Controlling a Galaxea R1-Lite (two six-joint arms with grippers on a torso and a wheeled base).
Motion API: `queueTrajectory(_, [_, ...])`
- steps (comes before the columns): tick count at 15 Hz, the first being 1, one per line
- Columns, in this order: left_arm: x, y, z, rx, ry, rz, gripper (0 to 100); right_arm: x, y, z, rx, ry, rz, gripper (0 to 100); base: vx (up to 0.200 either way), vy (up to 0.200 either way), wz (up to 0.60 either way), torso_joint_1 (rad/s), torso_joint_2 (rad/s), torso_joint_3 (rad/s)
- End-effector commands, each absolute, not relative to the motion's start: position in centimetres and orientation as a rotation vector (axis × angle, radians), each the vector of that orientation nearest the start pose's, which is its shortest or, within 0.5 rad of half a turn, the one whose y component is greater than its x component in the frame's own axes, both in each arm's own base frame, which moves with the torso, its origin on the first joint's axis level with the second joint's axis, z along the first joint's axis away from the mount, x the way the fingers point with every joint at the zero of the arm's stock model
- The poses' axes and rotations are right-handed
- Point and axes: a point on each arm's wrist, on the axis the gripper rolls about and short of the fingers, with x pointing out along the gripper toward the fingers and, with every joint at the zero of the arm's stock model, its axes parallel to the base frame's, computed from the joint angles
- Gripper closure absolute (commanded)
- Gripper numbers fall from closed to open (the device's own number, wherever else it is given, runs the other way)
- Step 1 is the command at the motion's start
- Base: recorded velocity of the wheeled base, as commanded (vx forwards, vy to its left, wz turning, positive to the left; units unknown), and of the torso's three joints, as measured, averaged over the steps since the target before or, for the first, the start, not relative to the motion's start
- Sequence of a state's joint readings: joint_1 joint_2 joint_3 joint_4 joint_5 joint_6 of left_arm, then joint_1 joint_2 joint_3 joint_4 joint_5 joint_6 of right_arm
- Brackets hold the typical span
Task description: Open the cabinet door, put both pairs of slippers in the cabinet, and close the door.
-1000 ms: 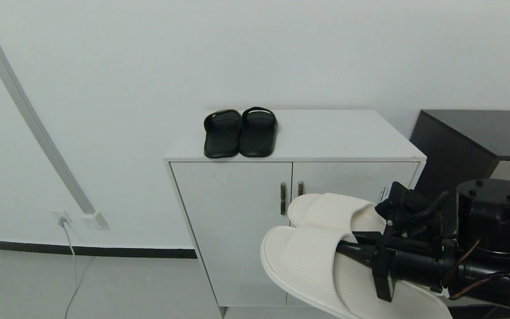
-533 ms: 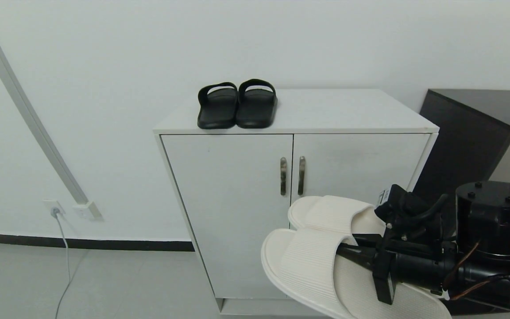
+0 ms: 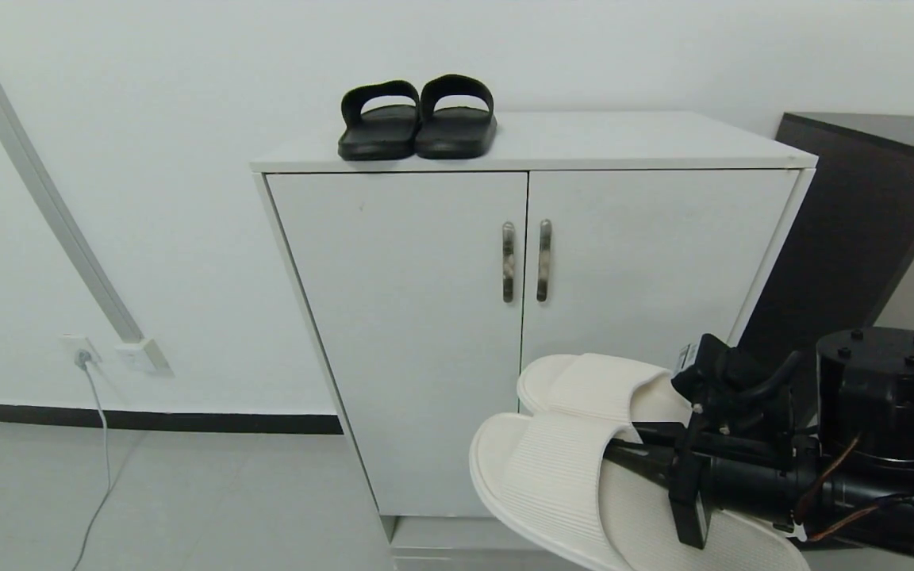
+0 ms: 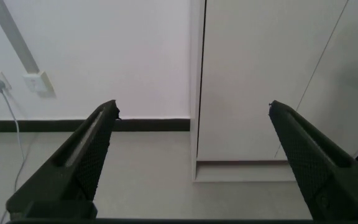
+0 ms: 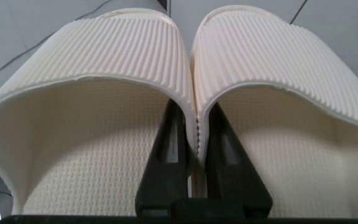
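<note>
A white wall (image 3: 147, 119) stands behind the shut cabinet (image 3: 409, 333). The right claw (image 5: 195, 121) pinches the white slippers (image 3: 560, 468) together by their straps, low in front of the cabinet, and the left claw (image 4: 191, 109) is wide open. The black slippers (image 3: 417, 119) sit on the cabinet top.

Background stuff: plain white wall (image 3: 187, 119) with a grey cable duct (image 3: 36, 182) running diagonally down it to a little box (image 3: 140, 357). Just beside that is a socket (image 3: 78, 349) with a grey cord (image 3: 100, 444) plugged in, trailing down onto the grey floor (image 3: 187, 500). A black skirting strip (image 3: 147, 422) runs along the bottom of the wall, and there's a dark cabinet-like unit (image 3: 862, 230) over on the right.
</note>
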State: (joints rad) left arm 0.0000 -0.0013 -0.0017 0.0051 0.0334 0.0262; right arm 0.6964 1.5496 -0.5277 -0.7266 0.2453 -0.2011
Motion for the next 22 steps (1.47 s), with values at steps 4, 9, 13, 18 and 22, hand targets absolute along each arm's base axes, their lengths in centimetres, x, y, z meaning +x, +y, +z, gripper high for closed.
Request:
queueTrajectory(4, [-2.3, 0.1, 7.6, 0.035, 0.004, 0.032, 0, 18.6, 16.2, 16.0, -0.254, 0.207, 0.958, 100, 0.0, 0.0, 0.0, -0.023, 0.42, 0.387])
queueTrajectory(9, [-2.4, 0.0, 7.8, 0.078, -0.009, 0.002, 0, 18.7, 16.2, 16.2, -0.253, 0.201, 0.947, 100, 0.0, 0.0, 0.0, 0.001, 0.09, 0.085])
queueTrajectory(13, [-2.6, 0.0, 14.9, 0.052, -0.081, 0.002, 0, 18.7, 16.2, 16.0, -0.255, 0.205, 0.951, 100, 0.0, 0.0, 0.0, 0.0, 0.0, 0.0])
queueTrajectory(18, [0.1, -0.3, 15.6, 0.082, 0.072, -0.151, 0, 18.5, 16.0, 15.9, -0.257, 0.211, 0.953, 100, 0.0, 0.0, 0.0, 0.0, 0.0, 0.0])
queueTrajectory(22, [3.4, -0.5, 17.9, 0.102, 0.122, -0.228, 0, 18.3, 16.2, 16.0, -0.257, 0.205, 0.961, 100, 0.0, 0.0, 0.0, 0.0, 0.0, 0.0])
